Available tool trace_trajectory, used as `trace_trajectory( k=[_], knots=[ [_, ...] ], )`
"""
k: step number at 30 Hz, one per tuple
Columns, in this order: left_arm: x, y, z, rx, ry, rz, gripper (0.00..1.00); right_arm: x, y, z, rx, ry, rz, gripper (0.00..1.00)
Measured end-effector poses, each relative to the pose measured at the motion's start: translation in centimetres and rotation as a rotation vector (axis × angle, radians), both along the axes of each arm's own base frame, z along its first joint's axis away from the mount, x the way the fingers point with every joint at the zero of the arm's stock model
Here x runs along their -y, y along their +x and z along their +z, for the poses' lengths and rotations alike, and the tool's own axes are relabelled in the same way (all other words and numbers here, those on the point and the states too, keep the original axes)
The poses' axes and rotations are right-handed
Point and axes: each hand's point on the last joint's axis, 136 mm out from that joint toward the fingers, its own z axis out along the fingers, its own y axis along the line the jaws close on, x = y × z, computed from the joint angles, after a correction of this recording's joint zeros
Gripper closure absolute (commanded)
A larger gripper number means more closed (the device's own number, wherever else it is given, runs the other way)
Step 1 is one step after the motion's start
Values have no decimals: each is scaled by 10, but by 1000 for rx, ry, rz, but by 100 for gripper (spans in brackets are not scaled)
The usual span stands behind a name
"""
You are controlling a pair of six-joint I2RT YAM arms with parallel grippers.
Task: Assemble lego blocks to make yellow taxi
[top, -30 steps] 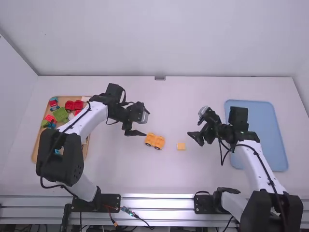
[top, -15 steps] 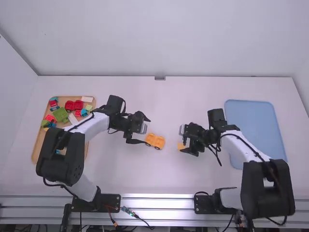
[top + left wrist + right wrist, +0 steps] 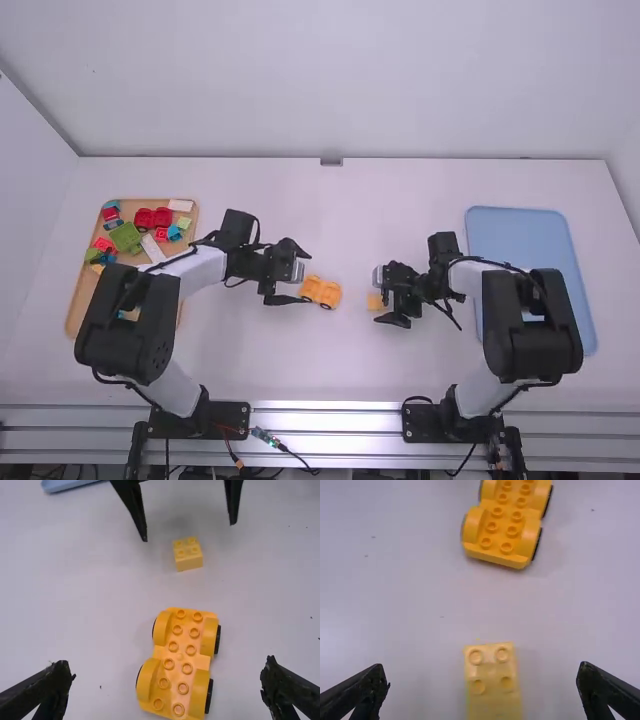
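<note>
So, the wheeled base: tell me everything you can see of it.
The wheeled base is orange-yellow, seemingly plastic. Two rows of round studs run along its deck between four raised fenders, and it narrows at the middle. Black wheels show beside the fenders. It stands upright on the table, nothing built on it, just ahead of the left gripper, whose open fingers don't touch it.

In the high view, 2 arms (image 3: 205,268), 1 yellow wheeled base (image 3: 320,291), 1 loose yellow block (image 3: 189,562) and 2 trays (image 3: 530,250), at 9 and 3 o'clock, are counted.
</note>
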Motion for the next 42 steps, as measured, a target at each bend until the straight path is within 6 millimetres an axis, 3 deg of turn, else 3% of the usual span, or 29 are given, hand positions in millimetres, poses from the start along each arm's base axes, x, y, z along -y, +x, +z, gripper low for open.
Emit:
trace_trajectory(
  k=[12,19,25,30,38,42],
  knots=[
    [2,0,3,1,-16,-4,1,-1,1,-9,-35,60,-13,2],
    [2,0,3,2,-16,-4,1,4,12,-20,-4,103,-33,4],
    [2,0,3,1,-16,-4,1,3,11,-25,7,127,-42,13],
    [2,0,3,2,-17,-4,1,3,9,-26,0,124,-43,39],
    [1,1,2,4,-12,-2,1,-1,7,-29,-1,108,-25,41],
    [-1,0,-2,6,6,0,1,-6,6,-33,-8,74,-20,50]
  ],
)
